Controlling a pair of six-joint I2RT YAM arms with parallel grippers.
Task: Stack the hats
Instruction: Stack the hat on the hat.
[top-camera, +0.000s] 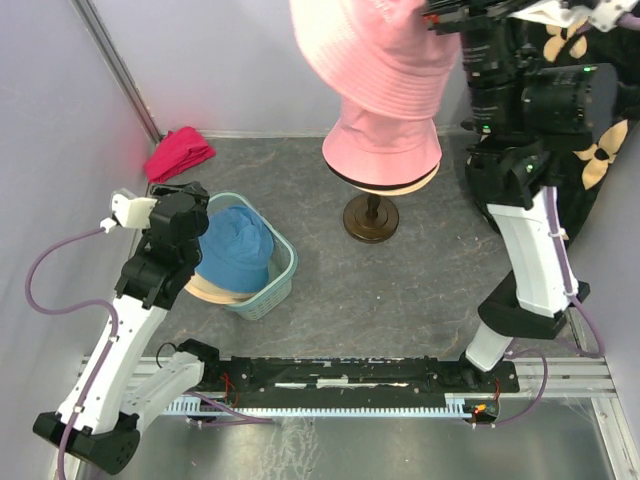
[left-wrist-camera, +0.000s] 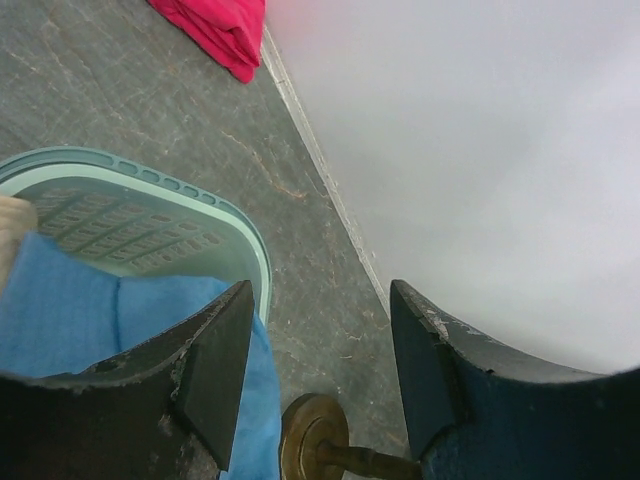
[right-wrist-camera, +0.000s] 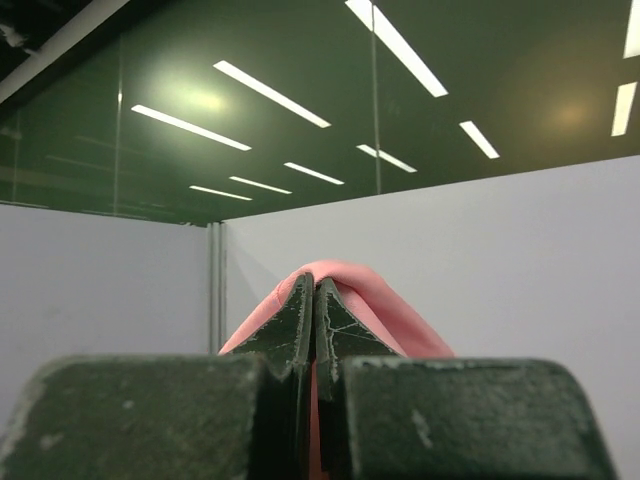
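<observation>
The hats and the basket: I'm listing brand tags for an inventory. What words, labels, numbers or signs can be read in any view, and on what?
None: no view shows legible text.
The raised pink hat, the lower pink hat, the blue hat, the basket and the red cloth show no print, tag or logo.

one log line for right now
right gripper: shut on raised pink hat | left gripper: open over blue hat in basket | second pink hat: on stand
</observation>
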